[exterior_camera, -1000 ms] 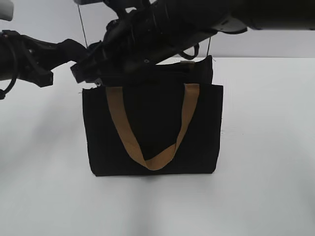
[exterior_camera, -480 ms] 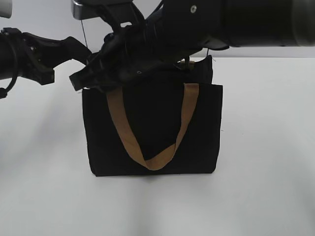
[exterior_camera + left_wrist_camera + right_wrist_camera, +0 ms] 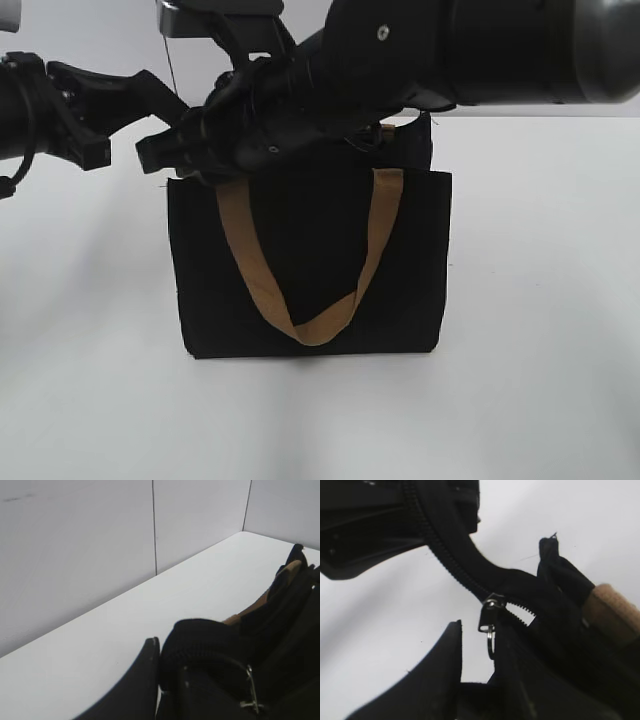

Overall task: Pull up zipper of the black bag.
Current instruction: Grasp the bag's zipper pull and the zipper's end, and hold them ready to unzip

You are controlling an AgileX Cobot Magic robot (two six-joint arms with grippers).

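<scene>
Between the right tool's point(image 3: 487, 645) spread fingers, zipper point(image 3: 489, 622) on black bag point(image 3: 310, 265), left tool point(image 3: 167, 680) pinching bag edge.

- The black bag point(image 3: 310, 265) stands upright on the table point(image 3: 540, 300), near its middle.
- The right gripper point(image 3: 165, 152) reaches across to the bag's top left corner.
- The left gripper point(image 3: 150, 95) lies just left of it.
- The zipper point(image 3: 488, 617) sits between the right gripper's fingers.
</scene>
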